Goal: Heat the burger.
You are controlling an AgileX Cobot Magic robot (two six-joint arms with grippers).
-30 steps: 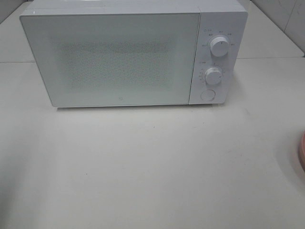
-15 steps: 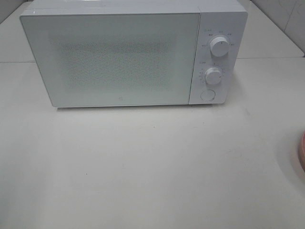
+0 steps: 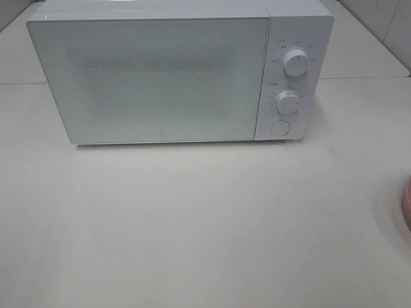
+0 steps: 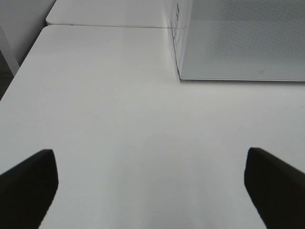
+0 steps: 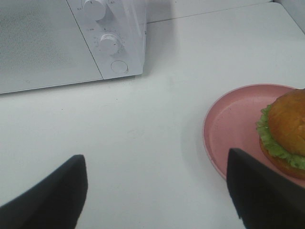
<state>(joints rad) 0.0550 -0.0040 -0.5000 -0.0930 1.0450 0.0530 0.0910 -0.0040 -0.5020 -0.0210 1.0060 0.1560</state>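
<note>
White worktop (image 3: 205,224), wide and bare at centre. Closed microwave (image 3: 154,77) filling upper frame. Pink plate (image 5: 228,129) at right edge, carrying the burger (image 5: 286,133). Right claw (image 5: 157,191) nearer, spread wide, empty. Left claw (image 4: 150,186) likewise wide, empty.

small logo on microwave (image 3: 167,74) door, dial markings too small to read

White microwave (image 5: 71,43), door closed, two dials and a round button at its front panel. Pink plate (image 5: 233,129) on white desk (image 5: 157,143), bearing burger (image 5: 286,133). Right pincer (image 5: 157,191) spread wide, empty.
</note>
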